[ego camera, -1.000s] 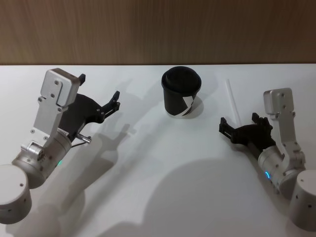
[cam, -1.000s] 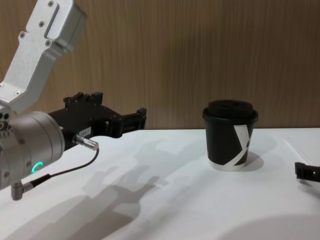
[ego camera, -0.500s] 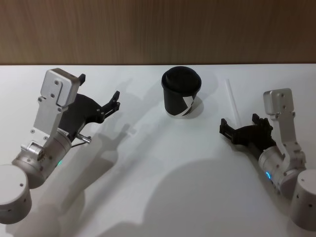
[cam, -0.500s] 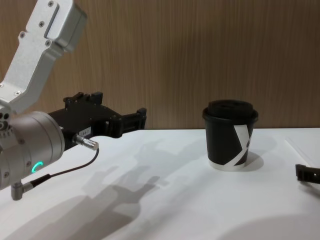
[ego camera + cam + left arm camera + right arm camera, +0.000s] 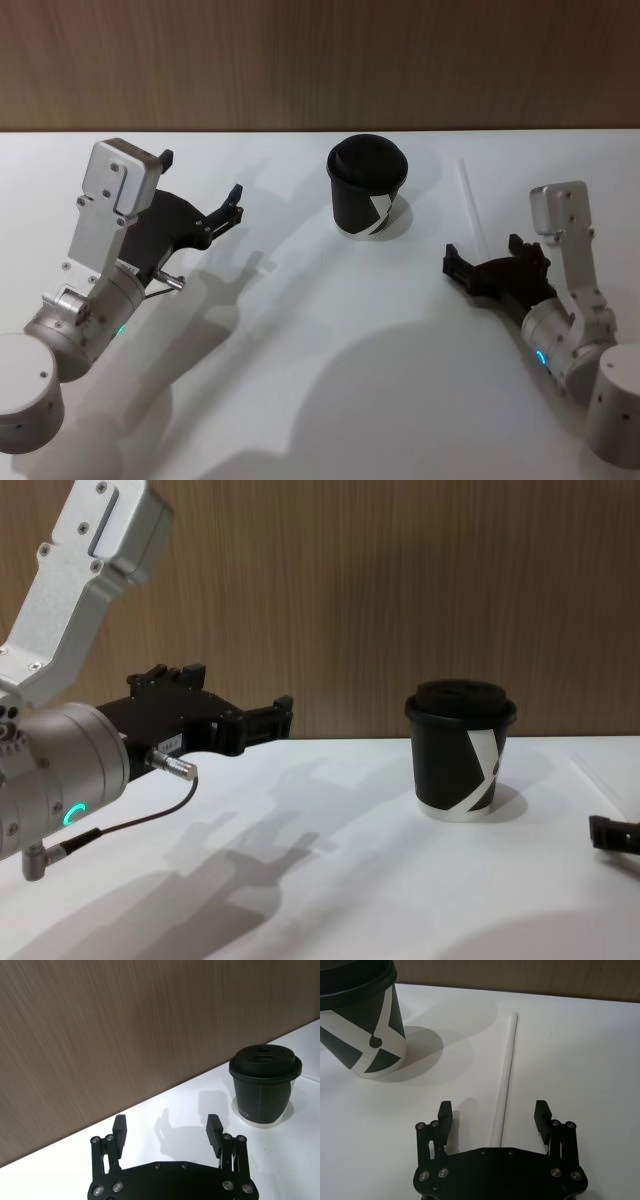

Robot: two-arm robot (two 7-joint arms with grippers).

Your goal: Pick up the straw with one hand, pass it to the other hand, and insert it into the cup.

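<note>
The black cup (image 5: 367, 185) with its domed lid stands upright at the table's middle back. To its right the thin white straw (image 5: 468, 200) lies flat on the table, running away from me. My right gripper (image 5: 482, 250) is open and hovers low over the straw's near end; in the right wrist view the straw (image 5: 506, 1075) runs between the spread fingers of the gripper (image 5: 493, 1110), with the cup (image 5: 362, 1025) off to one side. My left gripper (image 5: 201, 178) is open and empty, held above the table to the left of the cup.
A wooden wall (image 5: 320, 60) closes off the back of the white table (image 5: 300, 330). The left arm's silver link (image 5: 80, 570) rises high at the left in the chest view, with a cable looping under its wrist.
My right gripper has sunk slightly toward the table over the straw's near end. The left arm, cup and straw have not moved.
</note>
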